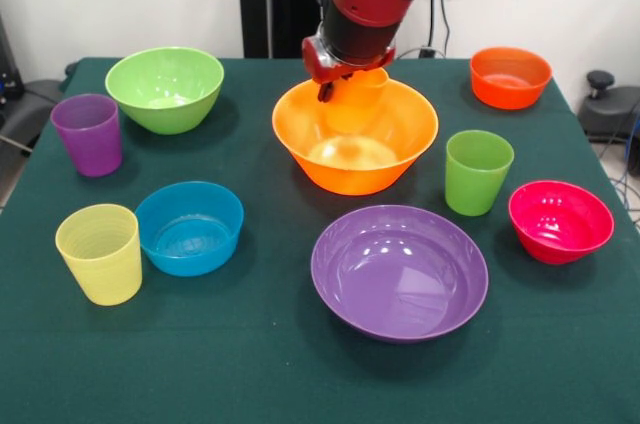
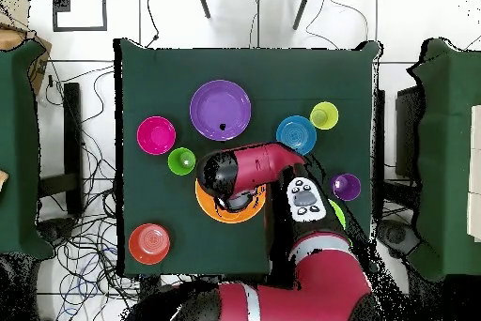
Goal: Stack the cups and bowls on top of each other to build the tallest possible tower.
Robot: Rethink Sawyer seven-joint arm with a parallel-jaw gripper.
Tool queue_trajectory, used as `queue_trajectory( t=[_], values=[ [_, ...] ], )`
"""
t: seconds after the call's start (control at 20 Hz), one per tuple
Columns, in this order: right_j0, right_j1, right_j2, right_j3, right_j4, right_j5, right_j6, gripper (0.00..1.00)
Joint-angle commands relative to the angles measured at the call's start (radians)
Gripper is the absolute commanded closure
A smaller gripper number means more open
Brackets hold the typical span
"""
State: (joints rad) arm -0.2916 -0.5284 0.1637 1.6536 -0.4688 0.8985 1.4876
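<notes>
The large orange-yellow bowl [image 1: 355, 149] [image 2: 209, 206] stands mid-table. My gripper [image 1: 348, 79] hangs over its far rim, shut on the orange cup [image 1: 358, 104], which is partly inside the bowl. In the overhead view the arm hides the gripper and the cup. The wide purple bowl [image 1: 400, 272] [image 2: 221, 109] lies near the front. Also on the table are the green cup [image 1: 478, 172] [image 2: 181, 160], pink-red bowl [image 1: 560, 221] [image 2: 156, 135], orange-red bowl [image 1: 510, 77] [image 2: 149, 243], blue bowl [image 1: 190, 227] [image 2: 297, 134], yellow cup [image 1: 100, 252] [image 2: 324, 115], purple cup [image 1: 88, 134] [image 2: 346, 187] and light green bowl [image 1: 165, 89].
The table [image 1: 250, 364] has a dark green cloth. All loose cups and bowls stand upright and apart from each other. Cables and chair legs lie on the floor around the table in the overhead view.
</notes>
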Motion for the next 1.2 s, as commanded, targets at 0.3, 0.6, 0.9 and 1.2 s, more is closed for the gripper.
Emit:
queue_trajectory(
  t=[0.3, 0.6, 0.9, 1.2],
  values=[
    [0.069, 0.062, -0.028, -0.083, 0.023, -0.081, 0.215, 1.0],
    [0.039, 0.052, -0.017, -0.068, 0.045, -0.123, 0.171, 1.0],
    [0.038, 0.05, -0.027, -0.06, 0.045, -0.14, 0.17, 1.0],
    [0.029, 0.058, -0.021, -0.06, 0.071, -0.12, 0.157, 1.0]
  ],
)
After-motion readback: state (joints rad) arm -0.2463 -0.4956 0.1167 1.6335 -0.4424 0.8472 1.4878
